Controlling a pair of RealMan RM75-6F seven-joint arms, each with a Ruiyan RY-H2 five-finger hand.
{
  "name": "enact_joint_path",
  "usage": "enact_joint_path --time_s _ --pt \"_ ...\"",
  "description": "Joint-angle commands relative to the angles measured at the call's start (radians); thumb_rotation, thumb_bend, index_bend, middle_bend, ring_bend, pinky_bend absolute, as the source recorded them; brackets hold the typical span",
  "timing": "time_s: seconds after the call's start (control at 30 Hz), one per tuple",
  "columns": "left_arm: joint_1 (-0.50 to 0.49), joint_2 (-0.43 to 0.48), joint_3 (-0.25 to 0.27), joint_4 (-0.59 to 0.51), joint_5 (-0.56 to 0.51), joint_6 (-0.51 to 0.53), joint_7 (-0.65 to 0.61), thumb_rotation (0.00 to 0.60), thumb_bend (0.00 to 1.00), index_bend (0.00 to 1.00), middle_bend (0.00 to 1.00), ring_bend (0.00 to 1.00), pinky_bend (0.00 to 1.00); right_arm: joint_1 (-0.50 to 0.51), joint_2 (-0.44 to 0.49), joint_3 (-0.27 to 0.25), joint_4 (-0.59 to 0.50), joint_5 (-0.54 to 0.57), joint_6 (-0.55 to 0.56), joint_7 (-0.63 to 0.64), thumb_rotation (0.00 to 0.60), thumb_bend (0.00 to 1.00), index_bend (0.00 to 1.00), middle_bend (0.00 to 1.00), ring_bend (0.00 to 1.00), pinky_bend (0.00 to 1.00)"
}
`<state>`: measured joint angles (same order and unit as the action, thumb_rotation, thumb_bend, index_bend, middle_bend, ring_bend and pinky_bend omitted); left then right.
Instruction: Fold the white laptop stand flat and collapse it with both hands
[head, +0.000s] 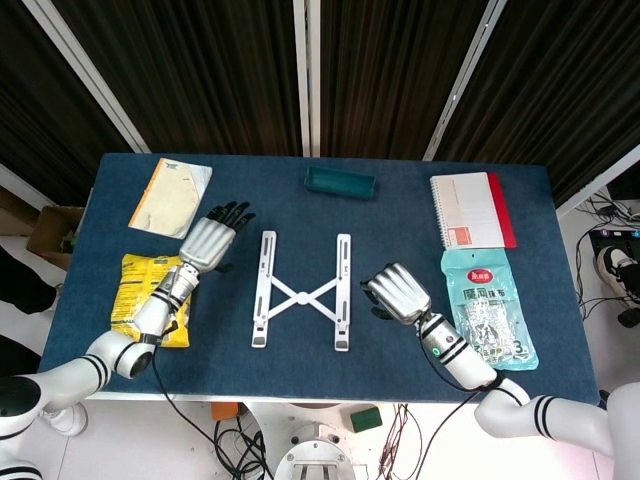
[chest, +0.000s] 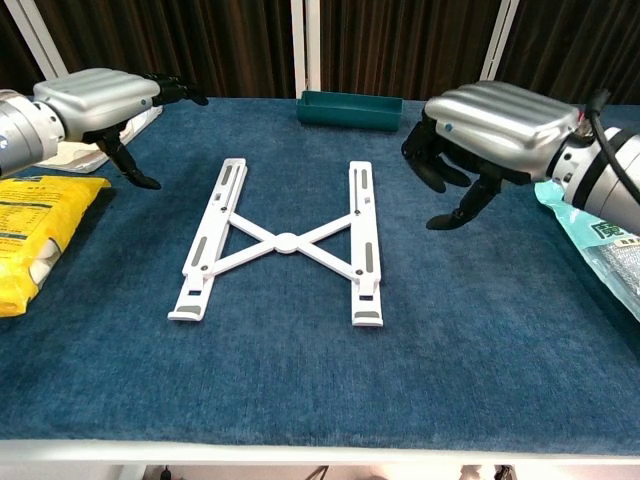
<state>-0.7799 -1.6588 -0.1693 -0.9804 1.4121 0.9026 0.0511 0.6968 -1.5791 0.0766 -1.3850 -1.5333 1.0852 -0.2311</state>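
Chest view: left hand (chest: 98, 98) and right hand (chest: 497, 125) hover palm-down, fingers apart and empty, flanking the laptop stand (chest: 283, 240).

My table (head: 560, 330) has a dark blue cloth top with a white front edge. Behind it hang dark curtains (head: 220, 70) between white frame bars (head: 306, 75). Cables (head: 235, 440) lie on the pale floor.

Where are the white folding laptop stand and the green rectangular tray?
white folding laptop stand (head: 300, 296), head view, on its centre pivot.
green rectangular tray (chest: 349, 112), chest view, on its front wall.
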Motion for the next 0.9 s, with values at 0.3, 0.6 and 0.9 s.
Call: enact_joint_path --time_s 0.3,0.6,0.9 --pt "-0.059 -0.091 0.011 0.137 0.004 -0.043 -0.067 0.600 0.03 0.10 0.00 0.03 0.16 0.017 -0.129 -0.015 0.161 0.000 -0.036 -0.015 0.600 0.00 0.81 0.88 0.83 0.81" --pt "-0.066 -0.124 0.021 0.178 0.005 -0.043 -0.145 0.600 0.03 0.10 0.00 0.03 0.16 0.031 -0.211 -0.016 0.276 -0.029 -0.018 -0.001 0.600 0.00 0.81 0.88 0.83 0.81" --pt "-0.069 -0.148 0.028 0.202 0.008 -0.039 -0.219 0.600 0.03 0.10 0.00 0.03 0.16 0.045 -0.274 -0.013 0.363 -0.054 0.005 0.038 0.600 0.00 0.81 0.88 0.83 0.82"
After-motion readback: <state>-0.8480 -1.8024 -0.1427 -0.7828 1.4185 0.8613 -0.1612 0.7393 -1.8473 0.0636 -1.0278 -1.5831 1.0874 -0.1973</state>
